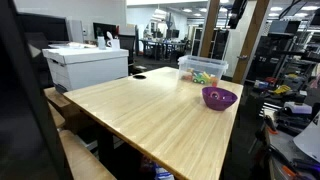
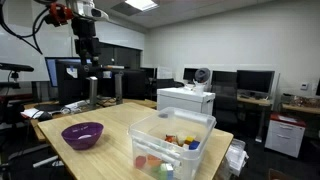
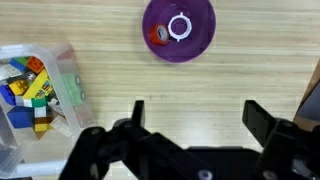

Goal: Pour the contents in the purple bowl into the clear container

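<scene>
Setting: office lab; wooden bench carries everything.
Jaws: mine, spread wide, empty, high above the purple bowl.
Bowl's bearing: ahead of my jaws, nearly centred on their gap; round, no long axis.
Contents: few small pieces, red and white, inside the bowl.
Clear container: beside the bowl, apart, holding colourful blocks.
Next, I judge: descend onto the bowl's rim.

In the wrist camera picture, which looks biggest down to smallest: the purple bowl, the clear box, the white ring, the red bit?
1. clear container, then purple bowl, clearly smaller.
2. white ring in the bowl.
3. red piece beside it, slightly smaller.
</scene>
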